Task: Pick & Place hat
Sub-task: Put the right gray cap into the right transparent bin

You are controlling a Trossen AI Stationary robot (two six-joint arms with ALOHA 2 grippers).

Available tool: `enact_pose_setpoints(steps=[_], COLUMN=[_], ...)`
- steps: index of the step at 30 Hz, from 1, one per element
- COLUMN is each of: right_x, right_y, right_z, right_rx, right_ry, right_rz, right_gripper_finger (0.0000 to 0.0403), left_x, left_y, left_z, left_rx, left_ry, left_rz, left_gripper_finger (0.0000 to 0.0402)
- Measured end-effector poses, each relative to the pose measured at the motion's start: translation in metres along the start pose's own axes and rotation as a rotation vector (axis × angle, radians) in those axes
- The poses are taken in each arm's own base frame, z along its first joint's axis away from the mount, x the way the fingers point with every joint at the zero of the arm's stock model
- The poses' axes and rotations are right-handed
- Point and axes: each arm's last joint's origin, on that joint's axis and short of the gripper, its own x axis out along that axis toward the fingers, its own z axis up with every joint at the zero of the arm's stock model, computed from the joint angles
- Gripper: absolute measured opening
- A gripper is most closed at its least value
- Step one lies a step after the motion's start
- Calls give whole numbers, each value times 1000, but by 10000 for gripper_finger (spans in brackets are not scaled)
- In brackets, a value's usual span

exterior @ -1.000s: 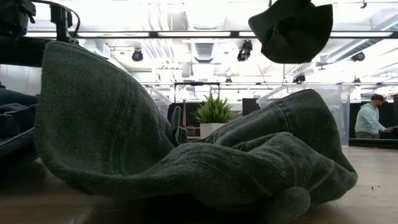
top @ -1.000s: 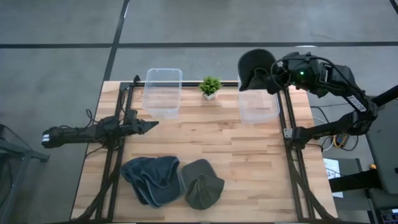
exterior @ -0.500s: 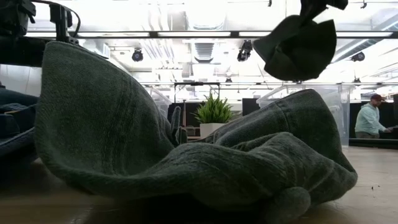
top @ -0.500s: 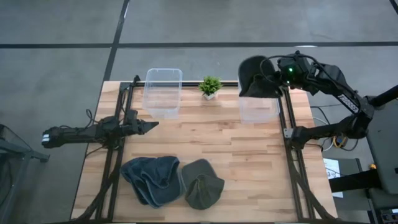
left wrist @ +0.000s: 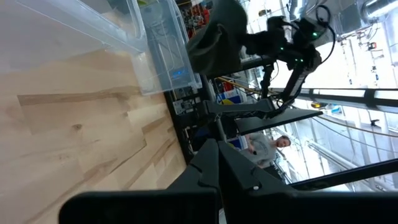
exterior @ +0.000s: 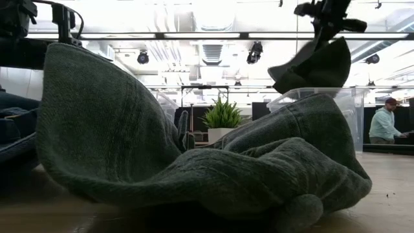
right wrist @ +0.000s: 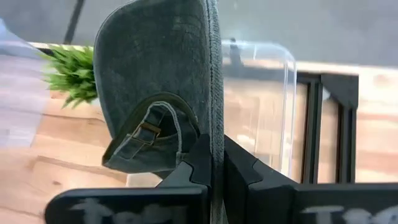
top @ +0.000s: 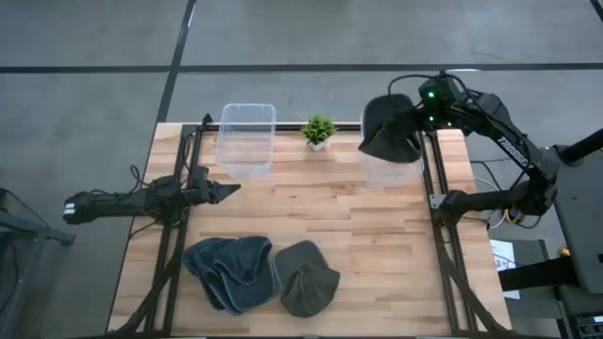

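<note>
We have the right gripper [top: 421, 111] clamped on a dark denim cap [top: 388, 130], and over the last second it has swung the cap inward from beyond the far edge of the table and lowered it. The cap now hangs directly over the right-hand clear plastic bin [top: 393, 162], where a second ago it sat past the bin's far rim. In the low view the cap [exterior: 315, 66] has dropped from well above the bin to just touching or nearly touching the bin's rim [exterior: 310, 92]; we cannot tell which. The right wrist view shows the jaws pinched tight on the cap's edge [right wrist: 211, 93], with the strap and buckle [right wrist: 149, 129] dangling and the bin [right wrist: 267, 106] right behind.

We judge this to be the end of the carry: the cap is lined up for release, and what remains is a little more descent and letting go.

Our left gripper [top: 226, 190] waits with jaws closed on nothing, low over the table's left side, near the left clear bin [top: 247, 141]. Two more hats lie on the near edge, a blue-grey one [top: 231, 271] and an olive one [top: 305, 278], touching each other. A small potted plant [top: 318, 131] stands between the bins.
</note>
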Motion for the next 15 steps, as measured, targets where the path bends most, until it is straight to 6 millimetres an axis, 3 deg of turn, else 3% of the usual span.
enact_pose_setpoints(steps=[15], right_x=[67], right_y=[16], right_z=[10], right_rx=[-67], right_ry=[240], right_rz=[-145], right_gripper_finger=[8], left_x=[0], left_y=[0], left_z=[-1], left_rx=[-4], left_ry=[29], left_rz=[-9], left_gripper_finger=[0])
